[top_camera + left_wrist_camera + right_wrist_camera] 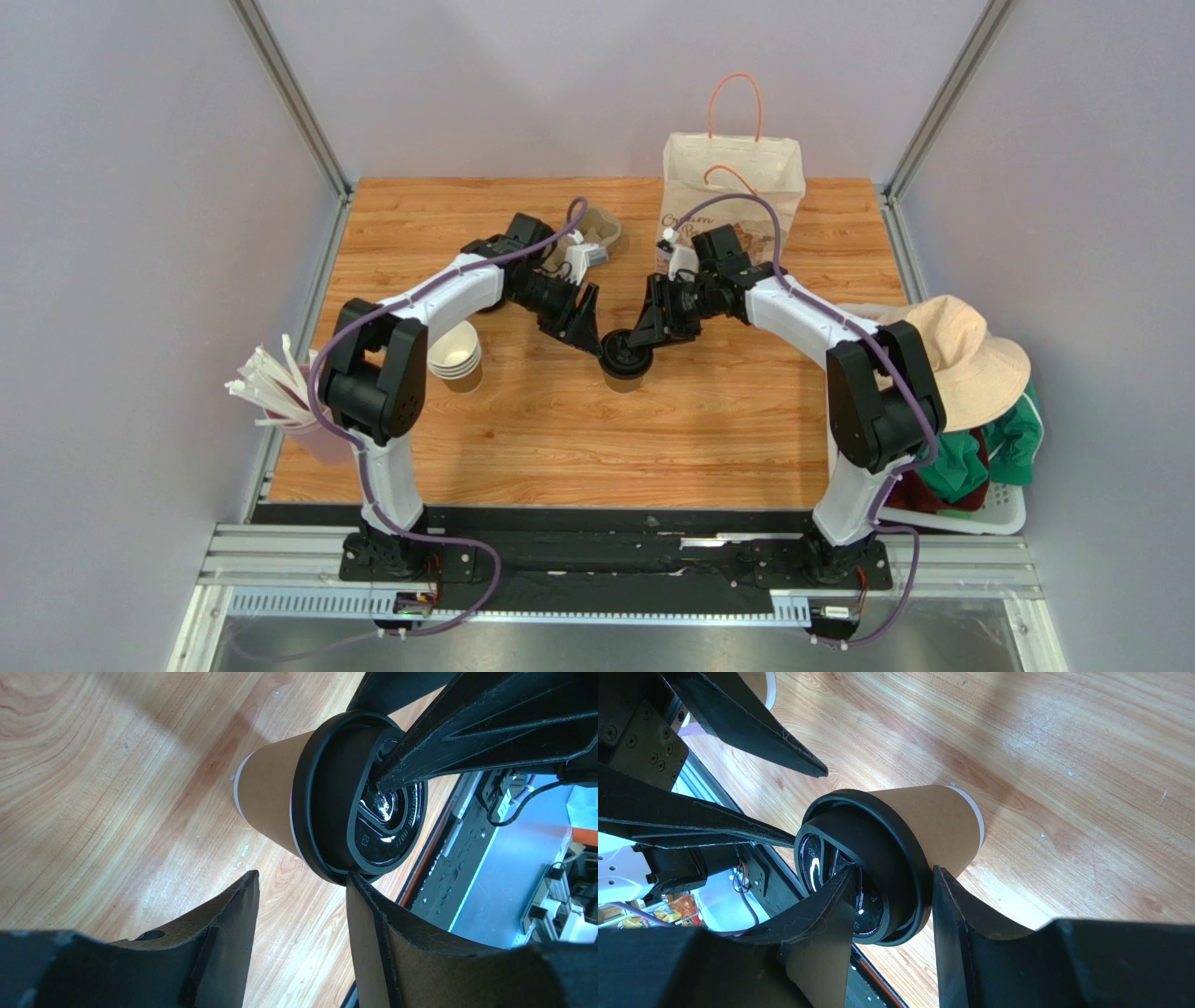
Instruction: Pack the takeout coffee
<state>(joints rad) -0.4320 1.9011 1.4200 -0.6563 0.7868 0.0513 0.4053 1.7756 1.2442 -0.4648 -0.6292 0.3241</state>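
The takeout coffee (624, 364), a kraft-brown cup (274, 801) with a black sip lid (330, 812), stands upright mid-table. My right gripper (892, 871) is shut on the lid's rim: one finger lies on the lid's top, the other presses the rim's outside. In the top view it (643, 340) comes in from the right. My left gripper (302, 877) is open and holds nothing. Its right fingertip (353, 882) touches the lid's edge and the cup lies just beyond the tips. From above, the left gripper (595, 333) sits at the cup's left.
A paper bag (732, 182) with orange handles stands at the back. A stack of lidless cups (456, 357) is left of the coffee, with a brown tray (601, 227) behind the left arm. White straws (269, 385) poke up at the left edge. A basket (982, 511) with a hat sits right.
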